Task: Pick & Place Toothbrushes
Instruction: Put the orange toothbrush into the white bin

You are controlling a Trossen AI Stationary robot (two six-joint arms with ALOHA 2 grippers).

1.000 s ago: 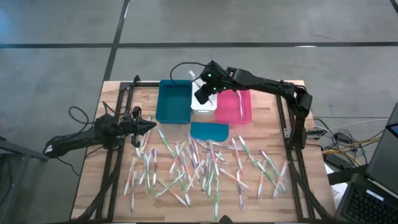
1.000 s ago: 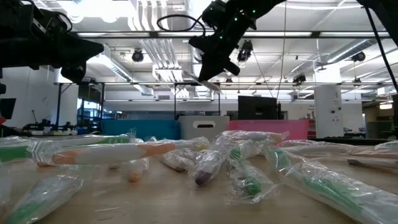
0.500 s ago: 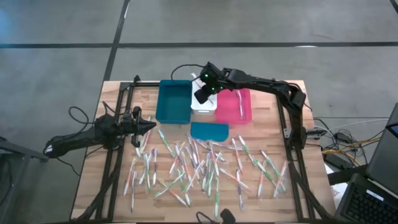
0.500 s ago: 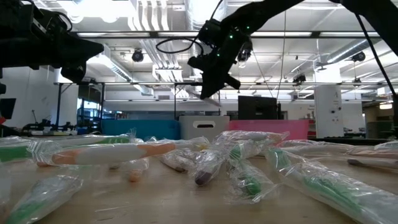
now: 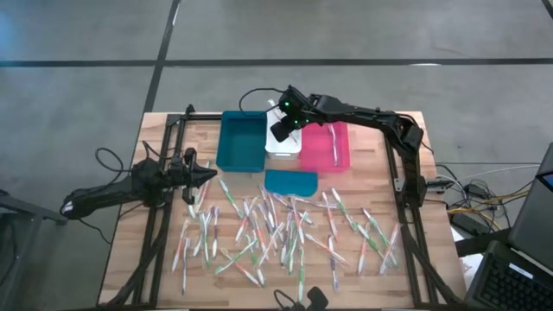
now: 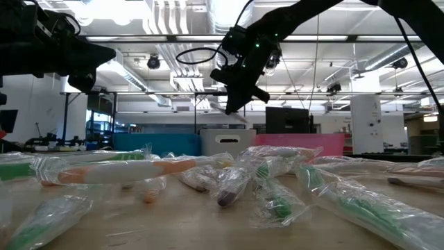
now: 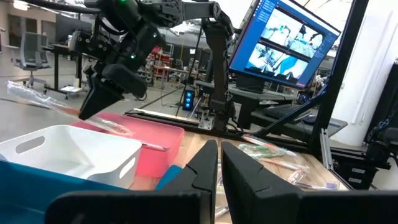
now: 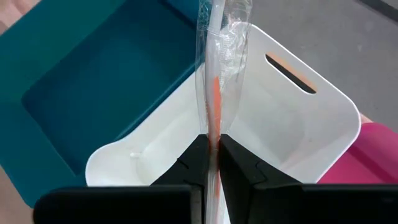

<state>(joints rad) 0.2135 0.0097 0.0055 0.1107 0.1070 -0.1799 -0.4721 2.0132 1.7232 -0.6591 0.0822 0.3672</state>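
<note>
Right wrist view: a wrapped toothbrush with an orange stripe is pinched between the right gripper's dark fingers, hanging lengthwise over the white bin.
Held item: one toothbrush in clear crinkled wrap, clamped in the fingers; it lies roughly along the bin's length.
Remaining toothbrushes: dozens scattered across the near half of the wooden table, well apart from the bins.
Bins: teal bin, white bin and pink bin side by side at the far edge; the pink one already has at least one brush inside; the white one looks nearly bare.
Teal lid-like piece: flat on the table just in front of the bins.
Right gripper: raised above the white bin, closed on the orange toothbrush.
Left gripper: fingers together, nothing between them, waiting raised at the table's left side near the pile's edge.
Risk: the brush's free end reaches toward the teal bin; if released at this tilt, it could bridge the shared rim or tip into the wrong bin. The slippery wrap could also cling to a finger and drag the brush out.
Change from earlier frames: the right arm has shifted slightly toward the far edge and settled over the white bin; the left arm and the pile have not moved.
</note>
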